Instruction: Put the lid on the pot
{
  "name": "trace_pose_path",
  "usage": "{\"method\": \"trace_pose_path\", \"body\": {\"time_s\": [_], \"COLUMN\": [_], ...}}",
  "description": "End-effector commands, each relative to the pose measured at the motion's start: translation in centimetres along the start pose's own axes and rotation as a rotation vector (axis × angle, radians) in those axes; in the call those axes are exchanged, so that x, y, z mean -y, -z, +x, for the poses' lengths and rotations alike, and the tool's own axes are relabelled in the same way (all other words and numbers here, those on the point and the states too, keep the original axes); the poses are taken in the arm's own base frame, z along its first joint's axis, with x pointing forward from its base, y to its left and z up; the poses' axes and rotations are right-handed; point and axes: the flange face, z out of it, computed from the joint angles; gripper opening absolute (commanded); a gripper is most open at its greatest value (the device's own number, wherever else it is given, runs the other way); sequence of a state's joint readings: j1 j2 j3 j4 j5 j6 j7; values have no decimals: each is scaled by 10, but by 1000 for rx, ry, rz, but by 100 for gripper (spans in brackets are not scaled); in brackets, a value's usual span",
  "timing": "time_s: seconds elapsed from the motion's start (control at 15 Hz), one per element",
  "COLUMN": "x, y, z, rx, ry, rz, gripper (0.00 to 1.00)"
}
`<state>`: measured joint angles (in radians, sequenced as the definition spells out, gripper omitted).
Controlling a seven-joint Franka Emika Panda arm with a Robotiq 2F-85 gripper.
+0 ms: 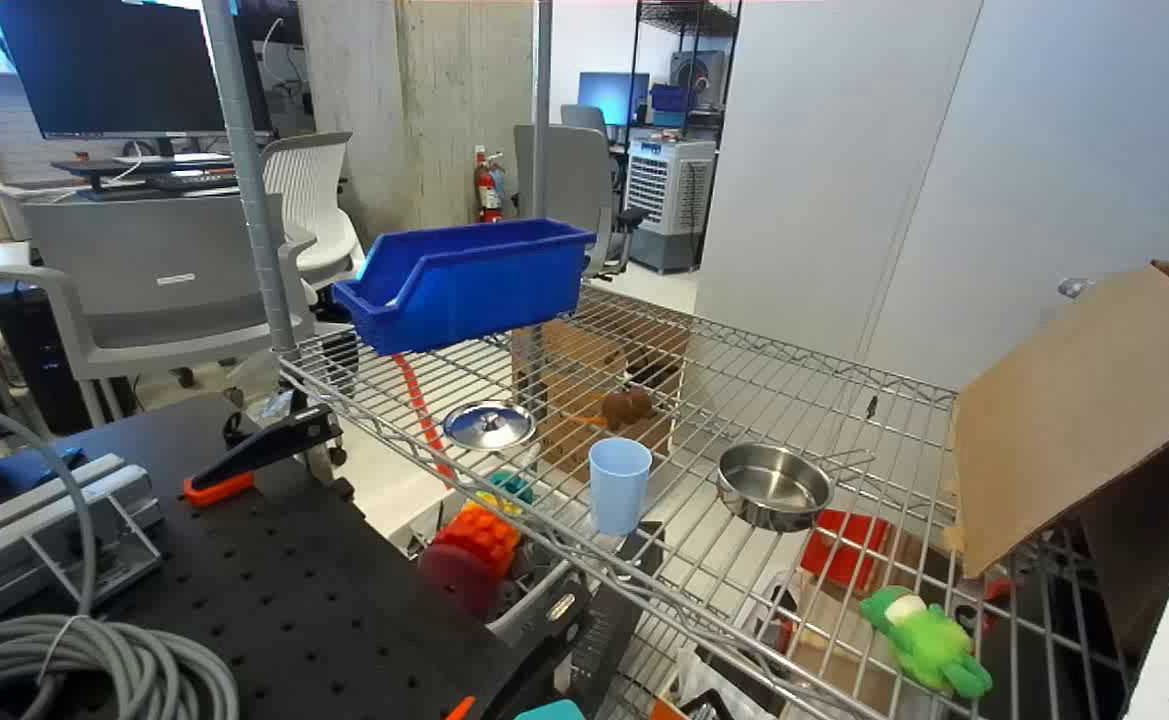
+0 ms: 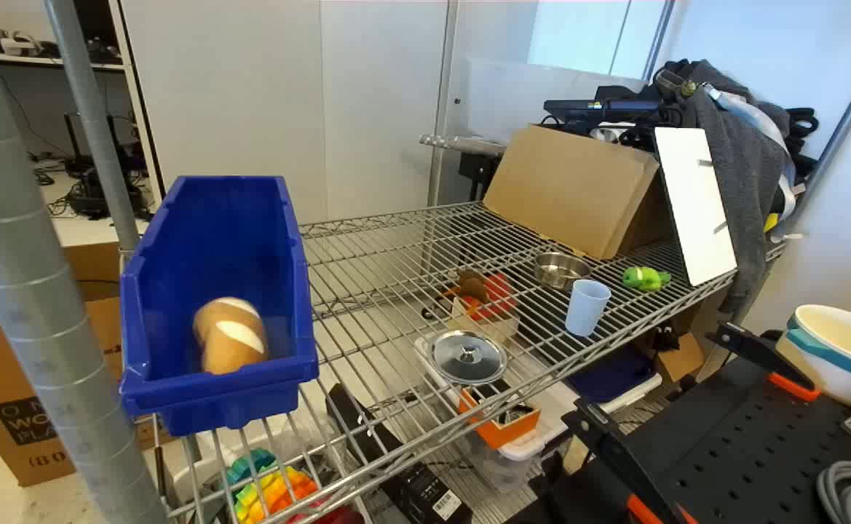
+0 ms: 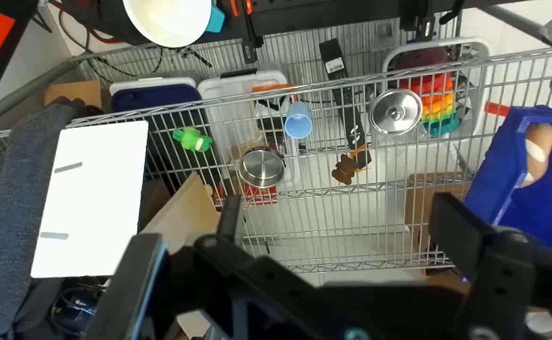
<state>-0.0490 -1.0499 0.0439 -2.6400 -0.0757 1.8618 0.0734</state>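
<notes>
Lid (image 2: 467, 356) and steel pot (image 1: 774, 485) lie well apart on the wire shelf (image 1: 834, 365) in both exterior views. Round, flat and silvery, the lid rests knob up, its polished face catching dark and pale reflections, between the blue plastic bin (image 1: 499, 295) and the upright light blue cup (image 1: 620, 485). The pot, shallow and shiny, sits upright near the cup, its gleaming inner floor visible. In an exterior view, the bin holds a tan roll-like object (image 2: 232, 335) banded with white. Below the shelf, a pale-rimmed tub (image 3: 486, 49) contains rainbow-coloured pieces (image 3: 438, 97). In the wrist view, the gripper (image 3: 337, 212) has its fingers spread wide, the shelf showing between them.
</notes>
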Motion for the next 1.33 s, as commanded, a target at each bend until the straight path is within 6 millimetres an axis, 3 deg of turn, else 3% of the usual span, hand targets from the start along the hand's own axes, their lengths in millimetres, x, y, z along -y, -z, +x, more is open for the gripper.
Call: {"method": "trace_pose_path", "body": {"time_s": [0.0, 0.93, 1.27], "x": [0, 0, 20], "y": [0, 1, -47], "z": [0, 0, 40], "rx": [0, 0, 37], "ry": [0, 0, -10], "rz": [0, 0, 31], "gripper": [100, 100, 100]}}
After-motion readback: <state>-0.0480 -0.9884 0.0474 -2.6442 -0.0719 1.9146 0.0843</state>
